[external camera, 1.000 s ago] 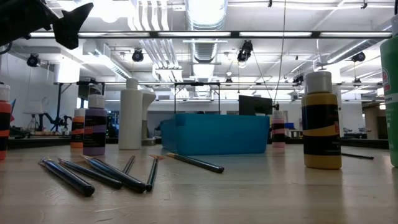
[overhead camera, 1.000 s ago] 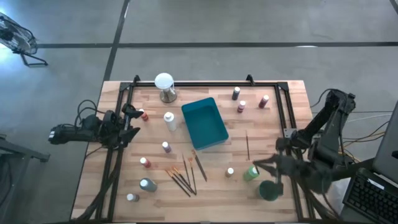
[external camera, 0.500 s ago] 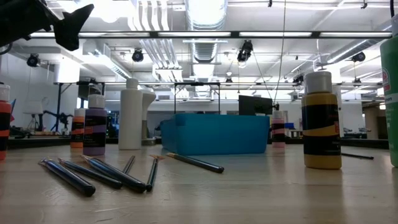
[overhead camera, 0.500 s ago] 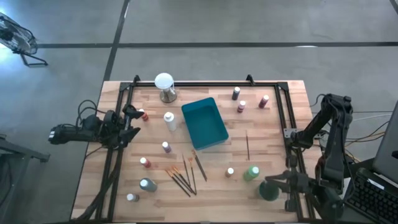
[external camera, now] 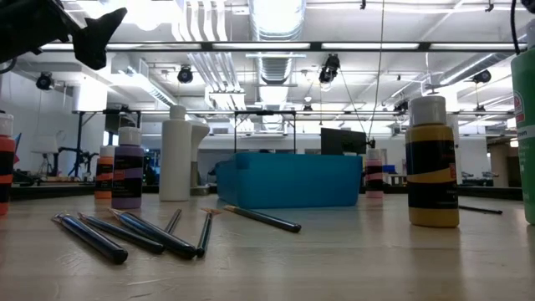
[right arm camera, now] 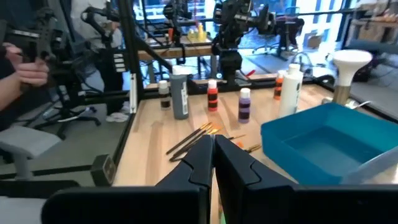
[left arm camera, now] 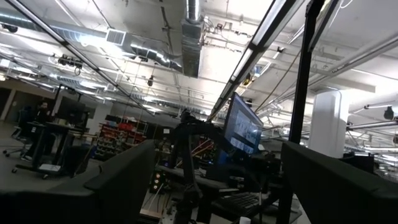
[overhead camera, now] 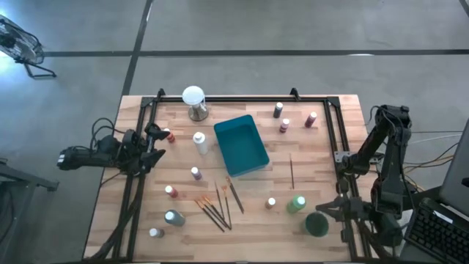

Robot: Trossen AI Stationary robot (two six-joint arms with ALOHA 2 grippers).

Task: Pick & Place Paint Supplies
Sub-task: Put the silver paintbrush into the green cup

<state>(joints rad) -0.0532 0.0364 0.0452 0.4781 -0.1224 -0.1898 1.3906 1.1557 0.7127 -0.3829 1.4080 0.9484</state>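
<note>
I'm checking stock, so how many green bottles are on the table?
1. The light green bottle stands toward the overhead view's lower right. The dark green cup is right beside it, closer to that corner. No others appear hidden.

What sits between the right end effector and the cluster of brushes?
Two bottles. The right end effector, shut, sits at the table's near right edge; the green bottle and a small white-capped bottle stand between it and the brush cluster.

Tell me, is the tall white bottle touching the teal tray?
Apart. The high view shows bare wood between the white bottle and the teal tray.
</note>
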